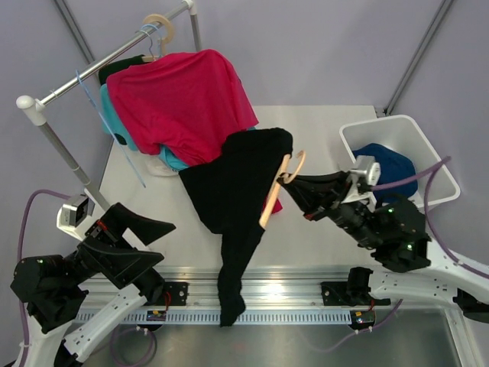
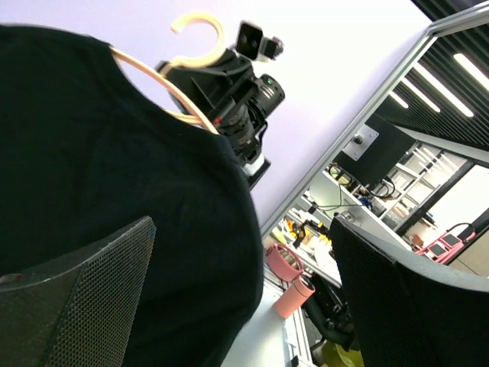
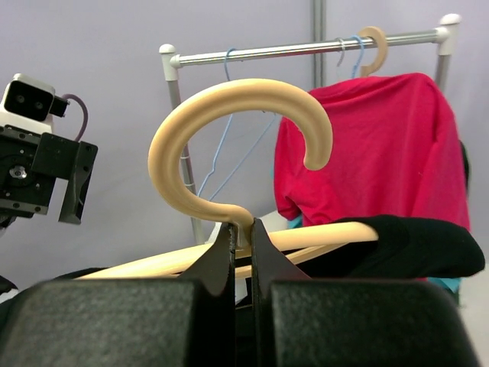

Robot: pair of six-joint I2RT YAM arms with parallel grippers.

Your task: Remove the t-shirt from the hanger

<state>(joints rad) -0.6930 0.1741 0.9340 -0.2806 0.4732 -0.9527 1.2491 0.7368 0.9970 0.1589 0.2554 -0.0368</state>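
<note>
A black t-shirt (image 1: 233, 183) hangs on a light wooden hanger (image 1: 276, 187) above the middle of the table, its lower end trailing over the front rail. My right gripper (image 1: 289, 181) is shut on the hanger's neck just below the hook (image 3: 229, 130); one shoulder of the black t-shirt (image 3: 412, 248) still covers the hanger's right arm. My left gripper (image 1: 149, 243) is open and empty at the near left, apart from the shirt. In the left wrist view the shirt (image 2: 114, 168) fills the left side between and beyond the wide-open fingers (image 2: 84, 298), with the hanger (image 2: 164, 84) above.
A clothes rack (image 1: 99, 65) stands at the back left with a red shirt (image 1: 183, 99), teal cloth under it and spare hangers. A white bin (image 1: 374, 123) holding a blue garment (image 1: 390, 164) sits at the right behind my right arm.
</note>
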